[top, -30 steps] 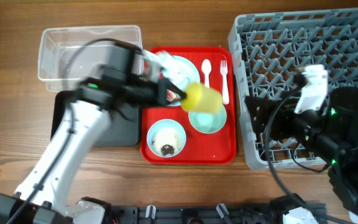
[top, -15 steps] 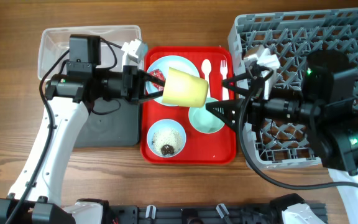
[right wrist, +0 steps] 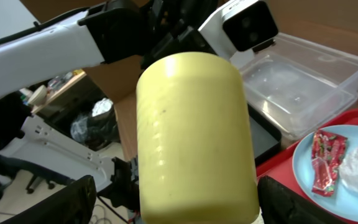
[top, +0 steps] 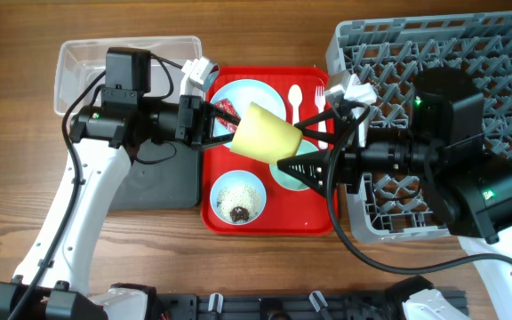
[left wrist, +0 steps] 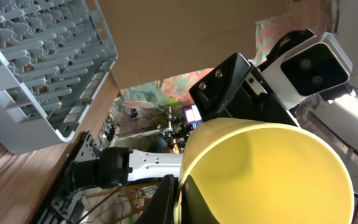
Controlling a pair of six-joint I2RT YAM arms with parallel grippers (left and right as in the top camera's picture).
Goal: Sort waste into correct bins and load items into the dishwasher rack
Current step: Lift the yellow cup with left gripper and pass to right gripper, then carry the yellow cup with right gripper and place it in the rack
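My left fingers [left wrist: 165, 200] pinch the rim of the yellow cup [top: 268, 136], held sideways above the red tray [top: 316, 218], so I centre my wide-open, empty right fingers [right wrist: 291, 198] around its base and close squarely before the left lets go.

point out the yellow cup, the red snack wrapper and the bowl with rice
yellow cup [top: 268, 135], overhead view, middle of its side wall
red snack wrapper [right wrist: 323, 163], right wrist view, centre of its printed face
small pale blue bowl [top: 213, 197], overhead view, left rim
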